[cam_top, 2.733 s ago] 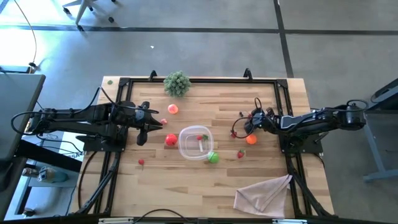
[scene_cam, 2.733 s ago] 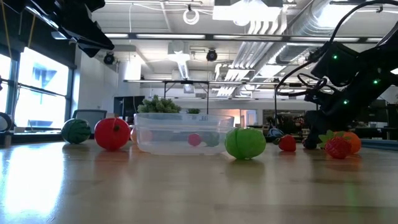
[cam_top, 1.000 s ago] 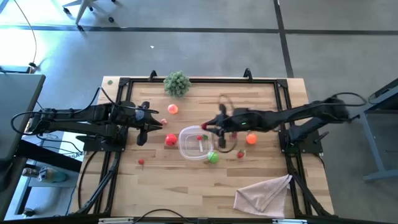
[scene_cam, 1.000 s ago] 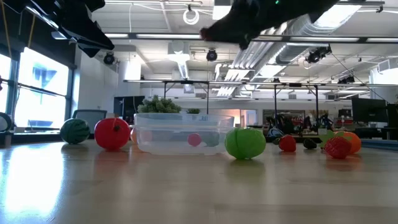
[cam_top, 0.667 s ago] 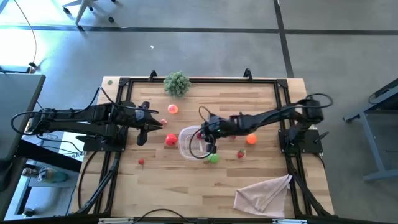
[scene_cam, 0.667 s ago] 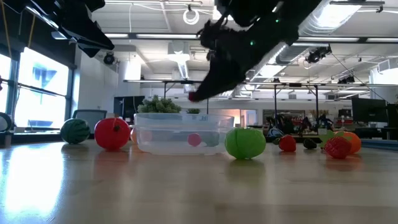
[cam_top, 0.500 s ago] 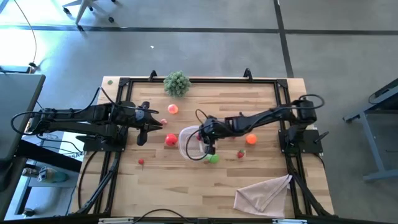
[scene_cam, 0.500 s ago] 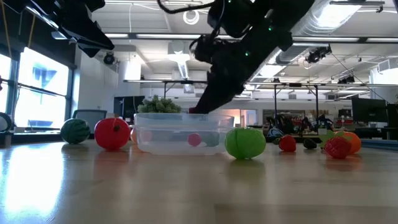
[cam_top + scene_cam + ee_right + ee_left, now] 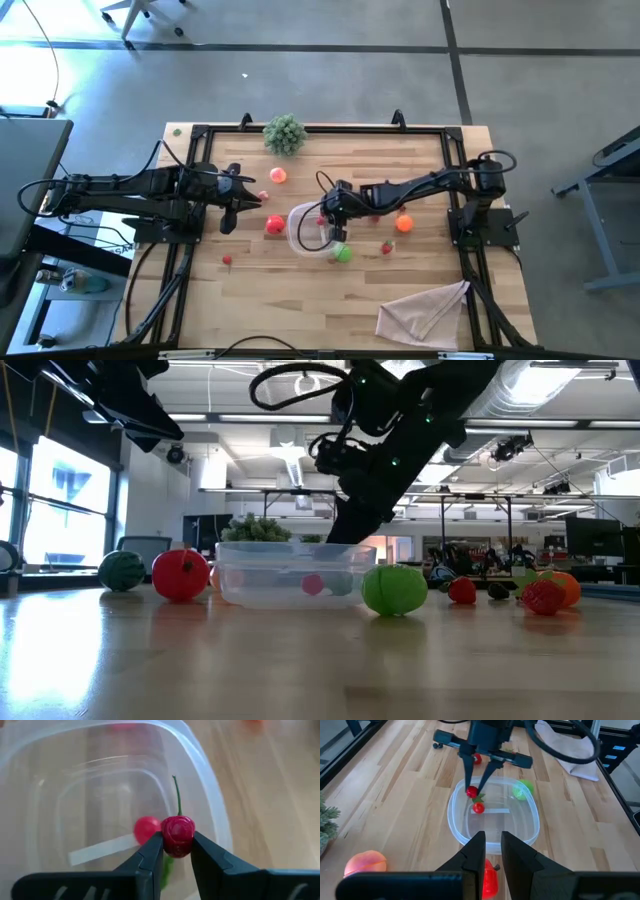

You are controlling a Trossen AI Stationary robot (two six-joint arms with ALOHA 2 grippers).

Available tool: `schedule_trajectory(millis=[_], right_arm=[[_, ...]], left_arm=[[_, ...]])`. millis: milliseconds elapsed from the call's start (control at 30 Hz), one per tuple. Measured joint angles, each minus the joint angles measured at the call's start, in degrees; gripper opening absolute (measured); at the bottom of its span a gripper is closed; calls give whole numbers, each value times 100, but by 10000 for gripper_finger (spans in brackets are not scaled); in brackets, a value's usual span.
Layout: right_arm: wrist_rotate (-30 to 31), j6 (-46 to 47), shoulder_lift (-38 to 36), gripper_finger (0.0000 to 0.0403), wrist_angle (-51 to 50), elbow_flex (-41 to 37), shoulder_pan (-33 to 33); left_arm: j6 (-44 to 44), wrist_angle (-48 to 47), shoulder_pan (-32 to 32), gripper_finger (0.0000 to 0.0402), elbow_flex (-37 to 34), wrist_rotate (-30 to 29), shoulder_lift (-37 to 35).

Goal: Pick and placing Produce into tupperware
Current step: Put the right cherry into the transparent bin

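A light butcher-block table [image 9: 420,170] framed by black rails stands on a grey concrete floor; the low view shows an open hall with ceiling ducts and strip lights behind it. No readable writing shows. The right gripper [image 9: 176,851] has its 2 fingers clamped on a small red cherry [image 9: 178,834] with a green stem, held just above the clear tupperware [image 9: 300,238], whose floor directly below the fingertips holds 1 small red fruit [image 9: 146,828]. A green fruit [image 9: 394,589] touches the container's wall just beside that gripper. The left gripper [image 9: 489,851] waits off to the container's other side, fingers nearly together and empty, a red fruit [image 9: 488,879] under them
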Motion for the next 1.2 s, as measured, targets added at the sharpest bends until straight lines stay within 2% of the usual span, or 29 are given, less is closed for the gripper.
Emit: schedule_trajectory(millis=[667, 1200], right_arm=[[-370, -144, -2, 71, -255, 0, -67], [-402, -152, -2, 99, -183, -2, -65]], left_arm=[[1, 0, 0, 51, -2, -2, 0], [-1, 2, 0, 51, -2, -2, -2]])
